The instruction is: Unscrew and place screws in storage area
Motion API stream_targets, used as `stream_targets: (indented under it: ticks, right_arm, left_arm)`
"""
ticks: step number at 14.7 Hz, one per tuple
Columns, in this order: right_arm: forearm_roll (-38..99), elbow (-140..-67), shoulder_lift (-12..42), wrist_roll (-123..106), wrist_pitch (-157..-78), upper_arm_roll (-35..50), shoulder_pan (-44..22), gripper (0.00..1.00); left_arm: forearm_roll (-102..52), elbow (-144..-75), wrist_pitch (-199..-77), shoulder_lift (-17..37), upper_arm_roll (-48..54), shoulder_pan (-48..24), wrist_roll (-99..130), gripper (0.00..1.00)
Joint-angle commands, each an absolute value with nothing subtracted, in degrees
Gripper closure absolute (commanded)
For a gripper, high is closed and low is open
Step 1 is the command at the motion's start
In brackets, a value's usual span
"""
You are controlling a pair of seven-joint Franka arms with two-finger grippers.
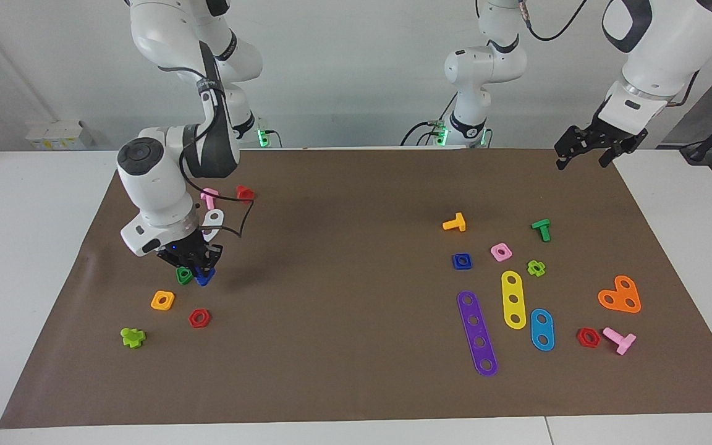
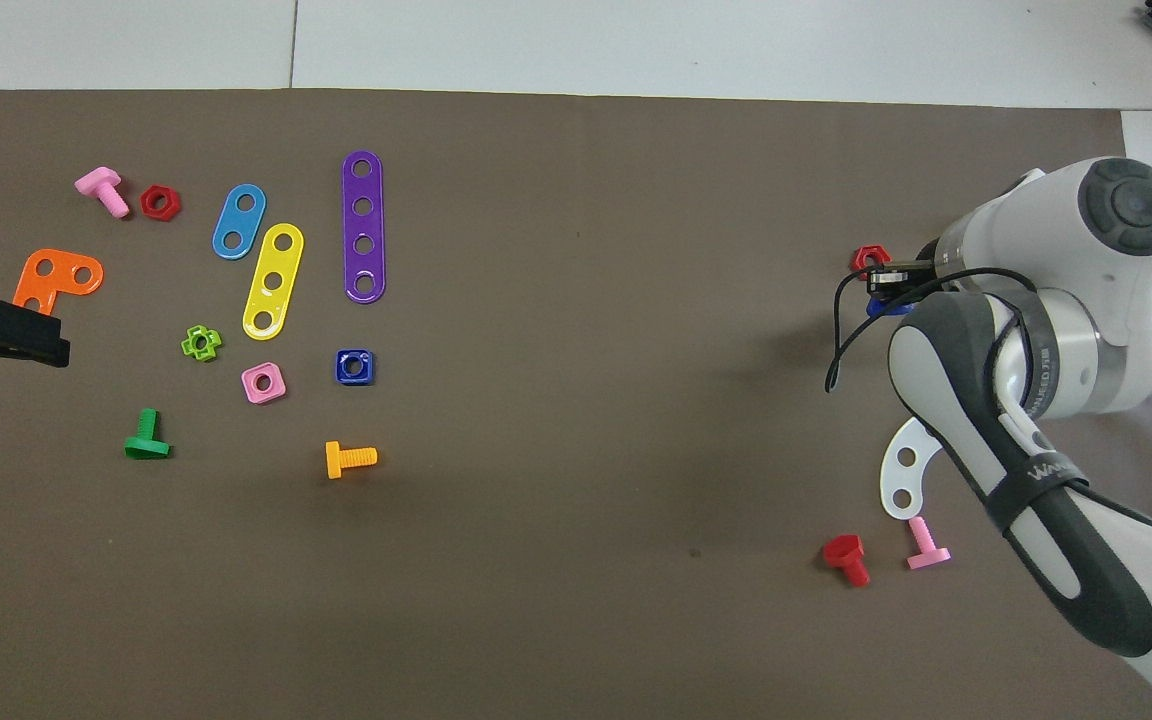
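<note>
My right gripper (image 1: pixel 200 267) is low over the storage area (image 1: pixel 251 309), the stretch of brown mat toward the right arm's end. It is shut on the dark-blue screw (image 1: pixel 204 279), whose tip is still clear of the mat beside the green triangular nut (image 1: pixel 184 275). In the overhead view the right gripper (image 2: pixel 891 290) is mostly hidden by the arm and only a bit of the blue screw (image 2: pixel 884 308) shows. The orange square nut (image 1: pixel 162 300), red hexagon nut (image 1: pixel 199 317) and white arched strip (image 1: pixel 212 221) lie around it. My left gripper (image 1: pixel 581 162) waits open and empty above the mat's corner.
A pink bolt (image 1: pixel 209 196), a red bolt (image 1: pixel 245 193) and a lime cross bolt (image 1: pixel 133 337) lie near the storage area. Toward the left arm's end lie purple (image 1: pixel 477 332), yellow (image 1: pixel 513 299) and blue (image 1: pixel 542 329) strips, an orange plate (image 1: pixel 620 295), a dark-blue square nut (image 1: pixel 461 261) and other bolts and nuts.
</note>
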State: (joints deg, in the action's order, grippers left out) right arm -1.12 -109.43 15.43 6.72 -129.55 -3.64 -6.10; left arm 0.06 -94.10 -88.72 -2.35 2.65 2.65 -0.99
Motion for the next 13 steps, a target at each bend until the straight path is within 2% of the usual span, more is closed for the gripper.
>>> stream_targets:
  ticks: [1,5,8,9,10,11,13]
  right_arm:
    - [1.13,-115.65,14.06,5.54,-135.08,-2.64,-5.45,1.00]
    - [1.41,-120.92,13.89,5.45,-140.95,-2.64,-4.92,1.00]
    - [1.41,-121.11,14.24,5.89,-142.21,-2.64,-5.27,1.00]
    - [1.49,-121.11,14.41,5.89,-142.29,-2.64,-5.10,0.79]
    - [2.02,-121.03,14.41,6.24,-142.21,-2.64,-5.18,0.07]
    - [2.37,-120.42,14.50,6.50,-142.03,-2.64,-5.27,0.00]
    - [2.37,-118.31,13.28,6.68,-140.37,-2.72,-5.54,0.00]
  left_arm:
    - [0.00,-96.06,-89.47,-4.04,2.90,3.16,-1.23,0.00]
    - [0.00,-96.06,-89.47,-4.04,2.90,3.16,-1.23,0.00]
    - [0.00,-96.06,-89.47,-4.04,2.90,3.16,-1.14,0.00]
    - [0.00,-96.06,-89.47,-4.04,2.90,3.16,-1.14,0.00]
    - [0.00,-96.06,-89.47,-4.04,2.90,3.16,-1.14,0.00]
    - [0.00,-96.06,-89.47,-4.04,2.90,3.16,-1.14,0.00]
    - [0.00,-96.06,-89.47,-4.04,2.90,3.16,-1.14,0.00]
